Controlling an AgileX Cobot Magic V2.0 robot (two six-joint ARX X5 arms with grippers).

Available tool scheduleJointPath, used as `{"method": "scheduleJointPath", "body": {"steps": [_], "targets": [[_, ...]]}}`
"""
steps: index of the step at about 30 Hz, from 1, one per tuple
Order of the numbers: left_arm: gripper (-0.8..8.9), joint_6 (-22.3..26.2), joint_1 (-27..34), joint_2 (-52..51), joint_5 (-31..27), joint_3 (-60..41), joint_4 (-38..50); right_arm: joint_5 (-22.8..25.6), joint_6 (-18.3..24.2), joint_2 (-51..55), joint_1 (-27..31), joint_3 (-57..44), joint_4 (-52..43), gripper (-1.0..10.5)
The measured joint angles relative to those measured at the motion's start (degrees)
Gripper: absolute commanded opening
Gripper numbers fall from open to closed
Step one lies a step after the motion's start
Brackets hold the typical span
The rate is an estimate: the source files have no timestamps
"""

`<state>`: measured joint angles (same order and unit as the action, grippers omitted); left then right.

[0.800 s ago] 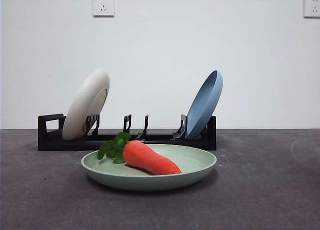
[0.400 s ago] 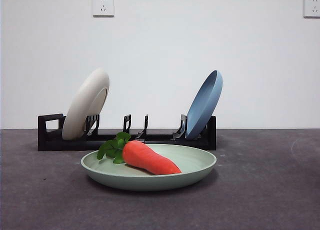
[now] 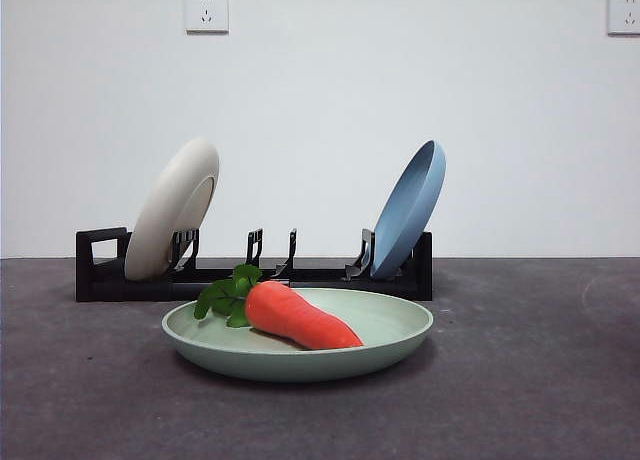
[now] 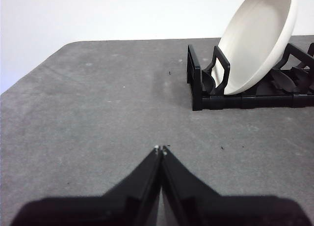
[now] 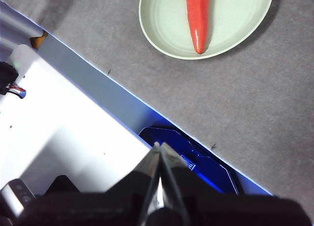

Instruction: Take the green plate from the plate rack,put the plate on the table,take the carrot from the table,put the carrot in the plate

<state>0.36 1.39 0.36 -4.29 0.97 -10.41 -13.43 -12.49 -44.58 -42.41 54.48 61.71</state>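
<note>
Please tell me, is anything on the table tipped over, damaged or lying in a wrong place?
Nothing stands out. The carrot lies inside the green plate, which sits flat on the table. The cream-white plate and blue plate lean in the plate rack.

Left gripper point(image 4: 160, 150): two matte black jaws, wedge-shaped, broad at the root and narrowing to fine tips pressed flush along a thin seam. A tiny pale speck on each tip. No screws, cables or markings visible.

Right gripper point(image 5: 158, 146): same black wedge form, jaws together, with a glossy sheen and a bright sliver of light along the seam. Tips narrow and slightly rounded. Wider black housing at the root, partly in shadow. No lettering legible on the jaws themselves.

Nothing of either arm visible from the front camera.
</note>
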Motion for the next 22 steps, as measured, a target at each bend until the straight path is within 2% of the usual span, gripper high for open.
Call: {"method": "scheduleJointPath", "body": {"steps": [3,7,12,17,22], "targets": [[-0.01,0.0,0.0,0.0,0.0,0.0,0.0,1.4,1.7,0.3,0.8,0.0,-0.1,0.0],[-0.01,0.0,0.0,0.0,0.0,0.0,0.0,4.0,5.8,3.5,5.9,-0.3,-5.3,0.0],[-0.02,0.0,0.0,0.0,0.0,0.0,0.0,-0.8,9.0,10.3,17.7,-3.7,-17.9,0.0],[-0.02,0.0,0.0,0.0,0.0,0.0,0.0,-1.6,13.0,18.8,29.9,-13.4,-28.3,0.0],[-0.02,0.0,0.0,0.0,0.0,0.0,0.0,-1.5,13.9,28.4,35.9,-26.9,-41.5,0.0]]}}
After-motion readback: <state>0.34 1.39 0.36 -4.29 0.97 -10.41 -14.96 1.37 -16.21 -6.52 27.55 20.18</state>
